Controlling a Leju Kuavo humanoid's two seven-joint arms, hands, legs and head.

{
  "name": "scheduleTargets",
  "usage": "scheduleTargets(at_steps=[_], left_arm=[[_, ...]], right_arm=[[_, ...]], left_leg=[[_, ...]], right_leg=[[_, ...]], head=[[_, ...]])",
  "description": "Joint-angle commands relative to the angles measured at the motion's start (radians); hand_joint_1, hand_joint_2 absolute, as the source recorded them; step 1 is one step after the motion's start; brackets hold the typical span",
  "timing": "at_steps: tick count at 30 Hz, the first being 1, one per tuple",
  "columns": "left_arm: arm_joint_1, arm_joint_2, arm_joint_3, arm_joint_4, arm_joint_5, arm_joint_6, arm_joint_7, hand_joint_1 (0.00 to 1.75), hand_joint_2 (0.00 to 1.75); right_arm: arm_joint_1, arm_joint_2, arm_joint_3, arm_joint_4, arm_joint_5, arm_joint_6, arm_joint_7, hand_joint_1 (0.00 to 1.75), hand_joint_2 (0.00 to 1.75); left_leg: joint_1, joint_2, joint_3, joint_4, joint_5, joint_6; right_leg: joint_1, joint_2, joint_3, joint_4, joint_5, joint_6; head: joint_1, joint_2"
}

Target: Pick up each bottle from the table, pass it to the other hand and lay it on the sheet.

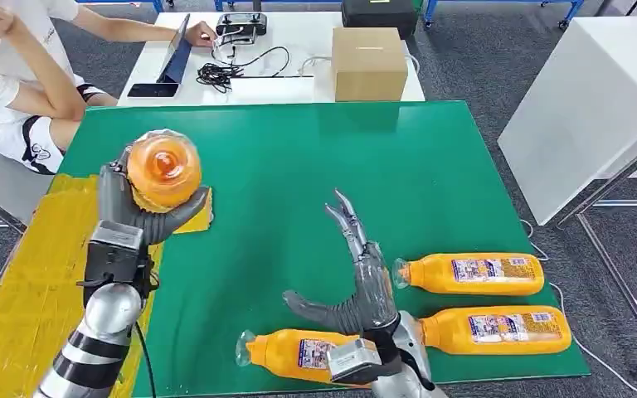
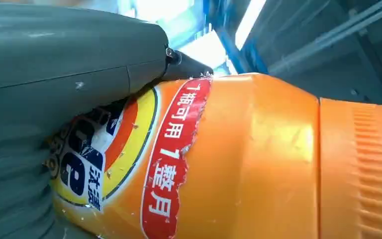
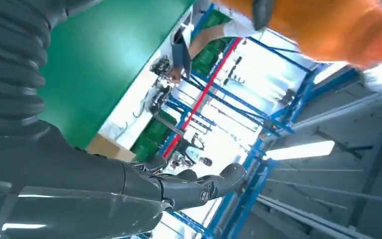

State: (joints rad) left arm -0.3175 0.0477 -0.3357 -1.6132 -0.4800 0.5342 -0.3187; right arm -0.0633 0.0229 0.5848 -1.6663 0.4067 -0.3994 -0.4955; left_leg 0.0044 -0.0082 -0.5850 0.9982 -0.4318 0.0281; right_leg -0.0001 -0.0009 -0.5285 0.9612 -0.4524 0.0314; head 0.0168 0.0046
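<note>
Bottle (image 1: 163,170) sits gripped in your left hand (image 1: 137,207), right hand (image 1: 357,282) spread and holding nothing, three bottles (image 1: 473,274) waiting along the surface's near edge.

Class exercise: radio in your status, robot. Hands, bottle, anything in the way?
Left hand holds an orange bottle above the yellow sheet. Right hand open, empty. Three bottles wait on table. Nothing in the way.

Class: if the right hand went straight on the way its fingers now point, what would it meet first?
Probably nothing: the right hand points up and away over bare green table; the cardboard box lies far beyond, though height is unclear.
</note>
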Motion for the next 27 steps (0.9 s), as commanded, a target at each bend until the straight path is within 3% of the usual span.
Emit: scheduleTargets(at_steps=[1,10,17,22,27], left_arm=[[-0.247,0.105,0.039,0.308,-0.779,-0.055,0.335,1.75,1.75],[-0.351,0.069,-0.037,0.662,-0.905,-0.275,0.437,1.75,1.75],[-0.367,0.036,-0.039,0.857,-0.904,-0.311,0.478,1.75,1.75],[-0.367,0.036,-0.041,0.871,-0.905,-0.313,0.478,1.75,1.75],[-0.360,0.002,-0.004,0.962,-0.820,-0.359,0.430,1.75,1.75]], right_arm=[[-0.001,-0.024,-0.072,-0.109,0.023,0.010,0.016,0.00,1.75],[0.009,0.001,-0.119,-0.123,0.038,0.042,0.036,0.00,1.75],[-0.010,0.010,-0.118,-0.117,0.041,0.053,0.051,0.00,1.75],[-0.010,0.010,-0.118,-0.116,0.042,0.053,0.052,0.00,1.75],[-0.023,0.011,-0.122,-0.097,0.046,0.061,0.067,0.00,1.75]], left_leg=[[0.001,-0.003,0.002,0.001,0.000,-0.002],[0.001,-0.002,0.004,-0.001,0.002,-0.003],[0.000,-0.001,0.003,0.000,0.001,-0.003],[0.000,0.000,0.001,0.000,0.002,-0.003],[0.000,0.000,0.003,-0.001,0.001,-0.003]], right_leg=[[0.001,-0.004,0.003,0.002,-0.001,-0.001],[0.000,-0.003,0.005,0.000,-0.001,0.000],[0.000,-0.002,0.004,0.001,-0.001,0.000],[0.000,0.000,0.000,0.001,0.000,0.000],[0.000,0.000,0.003,0.001,0.000,0.000]], head=[[0.000,0.000],[0.000,0.000],[0.000,0.000],[0.000,0.000],[0.000,0.000]])
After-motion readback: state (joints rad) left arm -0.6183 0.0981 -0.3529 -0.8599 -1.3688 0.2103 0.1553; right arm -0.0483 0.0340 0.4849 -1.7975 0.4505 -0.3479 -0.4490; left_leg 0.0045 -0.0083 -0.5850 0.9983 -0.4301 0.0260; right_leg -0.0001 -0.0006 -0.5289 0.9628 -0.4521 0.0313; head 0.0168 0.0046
